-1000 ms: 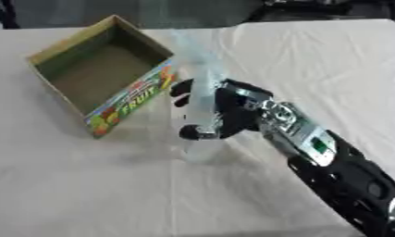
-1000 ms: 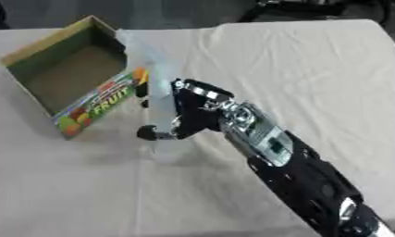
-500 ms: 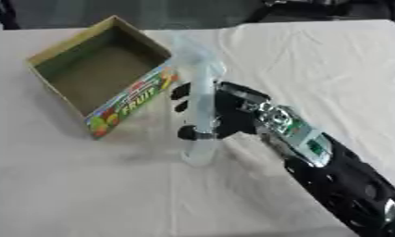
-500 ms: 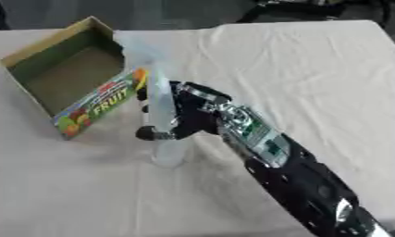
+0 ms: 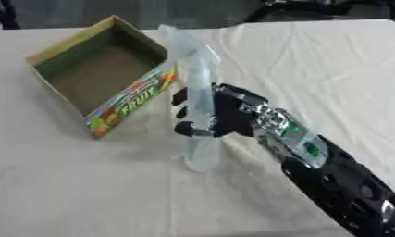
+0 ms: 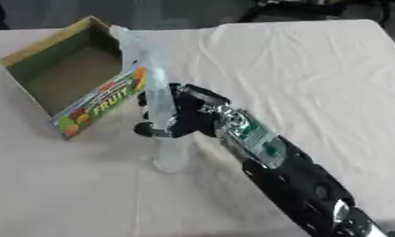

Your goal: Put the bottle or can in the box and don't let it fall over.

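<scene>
Bottle [image 5: 199, 109], clear plastic, stands tilted just right of the open cardboard box [image 5: 93, 99] with fruit print, outside it on the white tablecloth [image 5: 313, 69]. The right hand [image 5: 220, 118], entering from lower right, has its fingers curled around the bottle's middle.

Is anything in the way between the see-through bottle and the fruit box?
Nothing visible is. The right robot hand has its fingers curled round the clear bottle, right beside the open fruit box. Only the box's own near wall lies between them, so the bottle probably has to go up over that.
</scene>
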### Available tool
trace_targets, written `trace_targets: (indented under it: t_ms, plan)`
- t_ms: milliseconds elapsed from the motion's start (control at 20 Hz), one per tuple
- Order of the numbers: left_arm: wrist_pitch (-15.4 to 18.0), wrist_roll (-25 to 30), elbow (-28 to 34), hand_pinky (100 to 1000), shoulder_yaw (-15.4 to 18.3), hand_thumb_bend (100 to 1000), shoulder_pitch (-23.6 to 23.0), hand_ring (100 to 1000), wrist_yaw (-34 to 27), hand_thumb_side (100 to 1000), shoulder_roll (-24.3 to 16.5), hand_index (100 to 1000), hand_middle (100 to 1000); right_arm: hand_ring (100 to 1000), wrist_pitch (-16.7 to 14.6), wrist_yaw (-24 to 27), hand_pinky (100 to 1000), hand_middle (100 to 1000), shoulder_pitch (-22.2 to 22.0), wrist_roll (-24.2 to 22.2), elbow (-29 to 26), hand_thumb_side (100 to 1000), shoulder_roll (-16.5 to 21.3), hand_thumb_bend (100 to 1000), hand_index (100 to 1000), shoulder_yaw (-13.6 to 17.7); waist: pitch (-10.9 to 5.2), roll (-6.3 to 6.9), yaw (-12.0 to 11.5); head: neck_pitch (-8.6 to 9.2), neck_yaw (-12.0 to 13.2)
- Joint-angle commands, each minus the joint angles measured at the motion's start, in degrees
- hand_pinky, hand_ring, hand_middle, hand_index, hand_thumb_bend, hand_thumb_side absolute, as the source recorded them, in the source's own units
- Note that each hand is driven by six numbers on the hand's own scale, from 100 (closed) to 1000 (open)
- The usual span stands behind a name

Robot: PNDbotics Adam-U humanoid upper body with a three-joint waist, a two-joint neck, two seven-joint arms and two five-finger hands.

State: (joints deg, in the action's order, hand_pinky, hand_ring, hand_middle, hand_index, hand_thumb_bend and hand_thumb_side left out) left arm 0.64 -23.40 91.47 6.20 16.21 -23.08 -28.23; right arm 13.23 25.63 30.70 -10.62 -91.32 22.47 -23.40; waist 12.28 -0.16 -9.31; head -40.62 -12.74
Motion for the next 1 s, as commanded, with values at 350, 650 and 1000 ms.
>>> trace_targets:
  t_ms: [350, 650, 1000]
  plan:
    - [0.07, 0.17, 0.68, 786, 0.40, 647, 0.79, 785, -0.34, 759, -0.85, 795, 751, 573, -0.43, 1.11, 407, 616, 0.67, 1.13, 0.00, 100, -0.26, 416, 653, -0.48, -0.61, 0.34, 0.01, 0.57, -0.16]
    - [0.03, 0.15, 0.66, 790, 0.50, 643, 0.83, 785, -0.56, 759, -0.84, 794, 751, 512, -1.69, 2.13, 331, 553, 0.50, 2.09, -0.13, 100, -0.65, 316, 583, -0.48, -0.56, 0.47, 0.20, 0.67, 0.22]
    - [0.08, 0.08, 0.70, 792, 0.69, 641, 0.84, 782, -0.94, 755, -0.77, 777, 740, 394, -2.87, 3.90, 180, 435, 0.28, 3.85, -0.15, 100, -0.83, 100, 452, -0.41, -0.54, 0.50, 0.14, 0.63, 0.21]
